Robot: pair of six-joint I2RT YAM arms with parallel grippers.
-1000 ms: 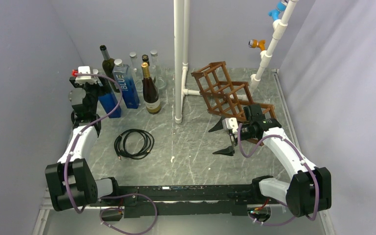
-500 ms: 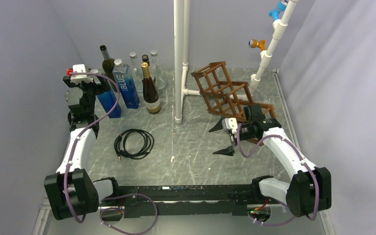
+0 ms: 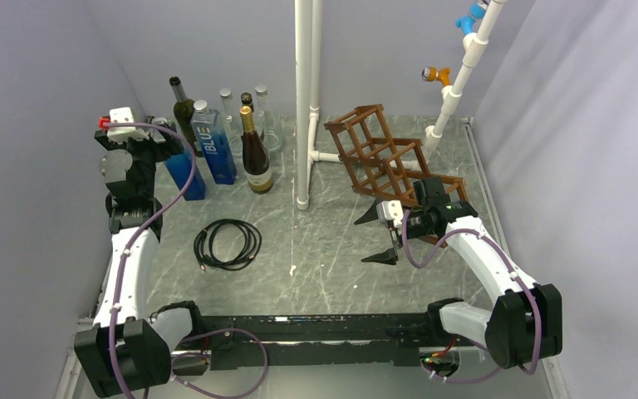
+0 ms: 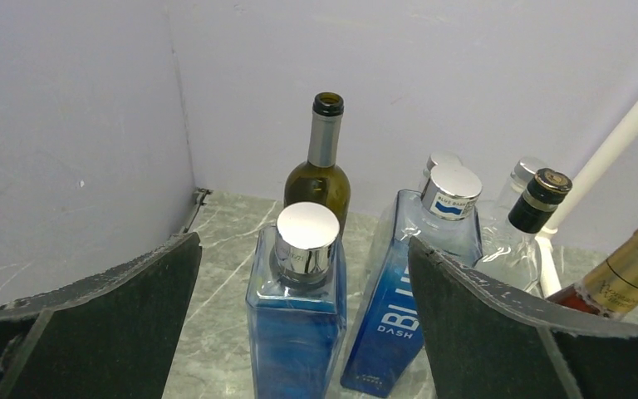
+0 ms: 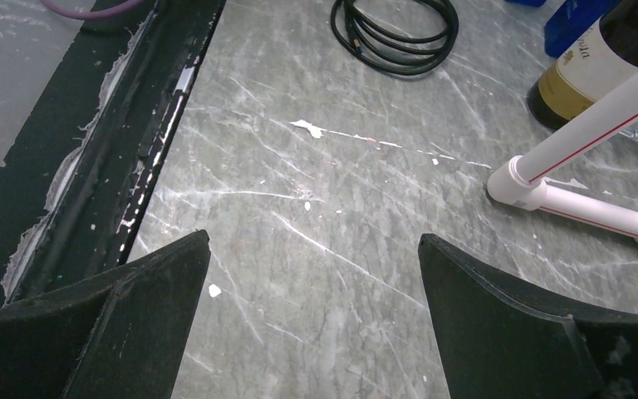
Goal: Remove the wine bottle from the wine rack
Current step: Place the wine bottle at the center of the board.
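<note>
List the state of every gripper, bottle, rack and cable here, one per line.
left gripper: open, holding nothing.
right gripper: open, holding nothing.
wine rack: no bottle seen in its cells, near end hidden by the right arm.
square blue bottle: upright, capped.
tall blue bottle: upright, capped.
green wine bottle: upright, mouth looks uncorked.
gold-foil bottle: upright, foil on top.
black cable: coiled, lying flat.

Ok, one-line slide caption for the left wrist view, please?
Open left tool frames a square blue bottle, with a dark green bottle upright behind it.
</note>
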